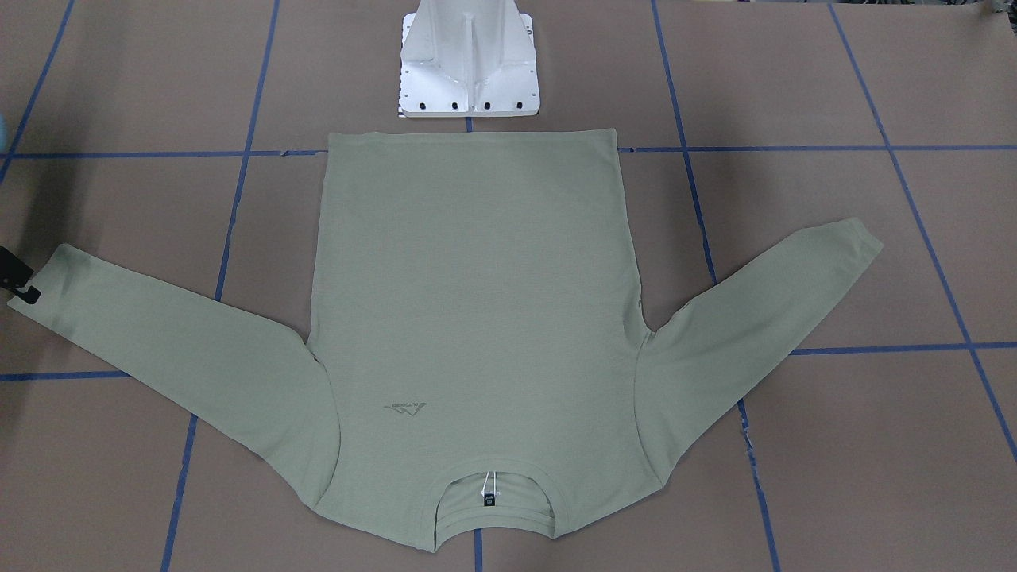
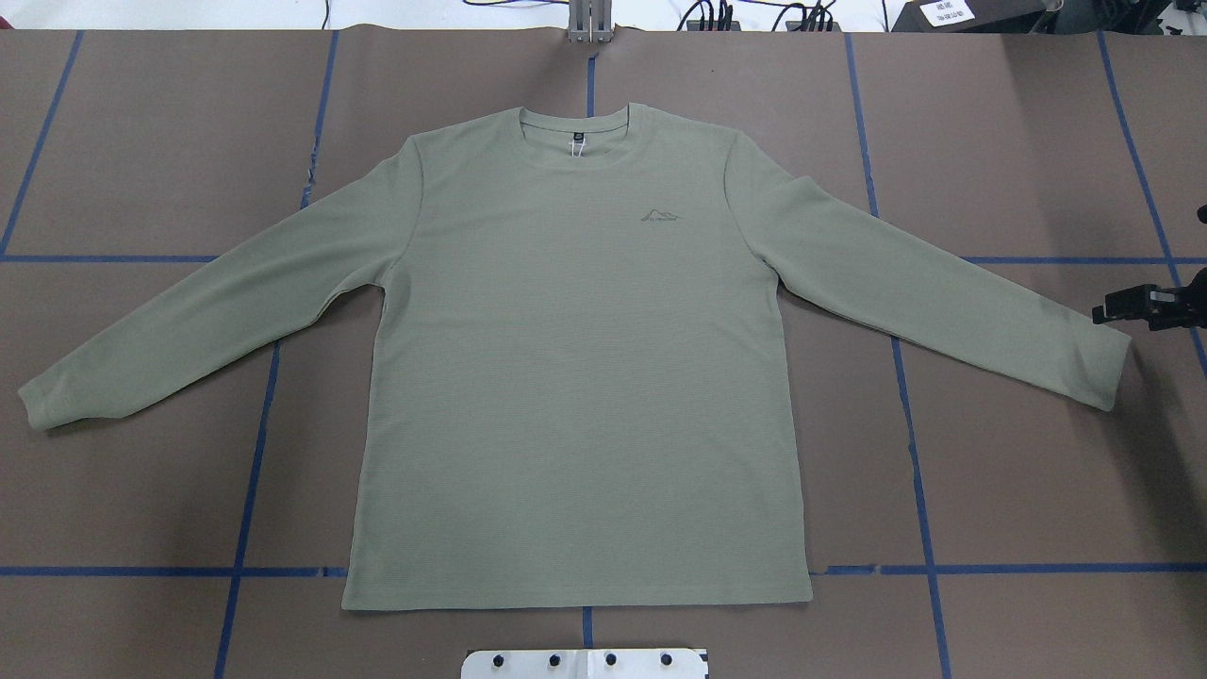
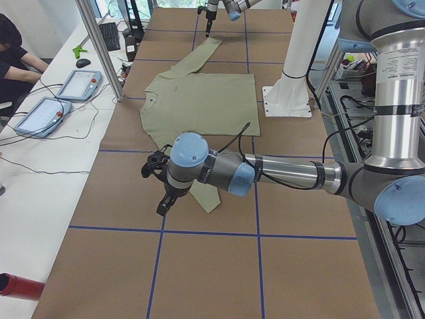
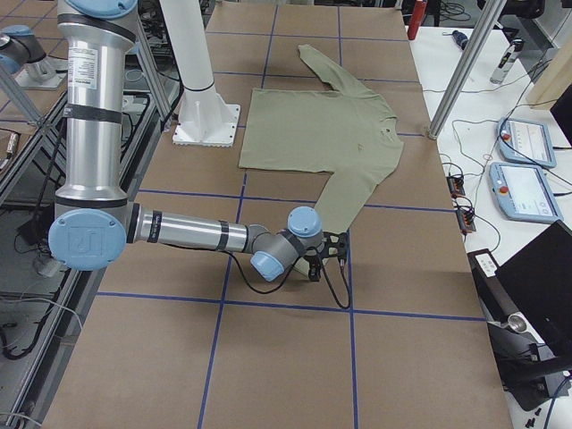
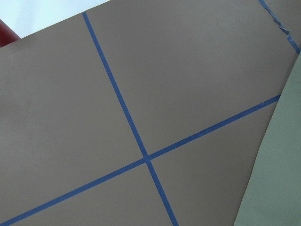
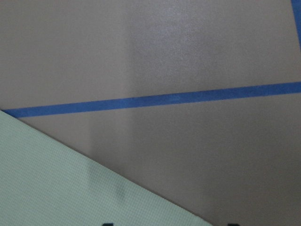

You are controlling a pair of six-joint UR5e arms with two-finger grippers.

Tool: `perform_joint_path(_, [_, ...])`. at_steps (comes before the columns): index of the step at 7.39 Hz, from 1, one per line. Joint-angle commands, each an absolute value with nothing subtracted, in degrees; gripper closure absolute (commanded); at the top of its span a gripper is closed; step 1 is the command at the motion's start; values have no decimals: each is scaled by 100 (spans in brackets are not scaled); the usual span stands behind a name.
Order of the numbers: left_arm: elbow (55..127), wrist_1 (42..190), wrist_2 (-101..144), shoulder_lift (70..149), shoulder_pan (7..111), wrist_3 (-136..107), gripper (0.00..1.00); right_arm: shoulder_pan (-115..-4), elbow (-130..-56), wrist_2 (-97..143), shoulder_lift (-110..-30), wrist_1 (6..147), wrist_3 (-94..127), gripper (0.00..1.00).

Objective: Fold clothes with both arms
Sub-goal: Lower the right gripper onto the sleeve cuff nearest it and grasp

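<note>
- Pale sage-green long-sleeved knit shirt (image 2: pixel 575 377): flat and face up in the middle of the brown paper-covered table (image 2: pixel 1037 471). Its ribbed round collar (image 2: pixel 575 115) points away from the robot and its hem lies just short of the white metal pedestal (image 1: pixel 469 63). Both sleeves are spread out and angled. No fold made yet.
- Step in hand, as I judge it: pick up the two cuffs and bring the sleeves in over the body.
- To do it well: pinch each cuff at its end and take both layers. Lift only enough to clear the table, and move both arms together so the body does not drag or skew. The blue tape grid (image 2: pixel 919 528) serves as a straightness check.
- Risk: the knit is thin and lies flush on the paper, so a finger may slide over it rather than under.
- Right gripper (image 2: pixel 1105 311): low at the far corner of the right-hand cuff (image 2: pixel 1111 372), at or just beside the fabric; contact not resolvable. The right wrist view shows two dark specks well apart at its bottom edge with the sleeve edge running between them. I read the fingers as spread and holding nothing.
- Left gripper (image 3: pixel 163 203): seen only in the left side view, hanging near the left-hand cuff (image 2: pixel 38 407). How far its fingers are apart I cannot tell. Its wrist view shows paper, tape and a strip of sleeve, but no fingers.
</note>
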State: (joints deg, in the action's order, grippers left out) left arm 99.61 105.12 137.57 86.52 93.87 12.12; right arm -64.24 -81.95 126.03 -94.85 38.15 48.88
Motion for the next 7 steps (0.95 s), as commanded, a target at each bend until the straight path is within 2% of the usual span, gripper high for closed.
perform_joint_path(1, [9949,10512,13781,8648,9387,1213,0,-6355,-8113,12516,-9483,3806,4896,16])
perform_joint_path(4, [9906,10512,13781,8640,9387,1213,0,-6188,-7989,12402,-9483,3806,4896,19])
perform_joint_path(5, [9888,10512,13781,8640,9387,1213,0,-6153,-7981,12375,-9475,3806,4896,25])
perform_joint_path(6, [9888,10512,13781,8640,9387,1213,0,-6152,-7989,12384,-9440,3806,4922,51])
perform_joint_path(7, [9888,10512,13781,8640,9387,1213,0,-6152,-7989,12384,-9344,3814,4965,91])
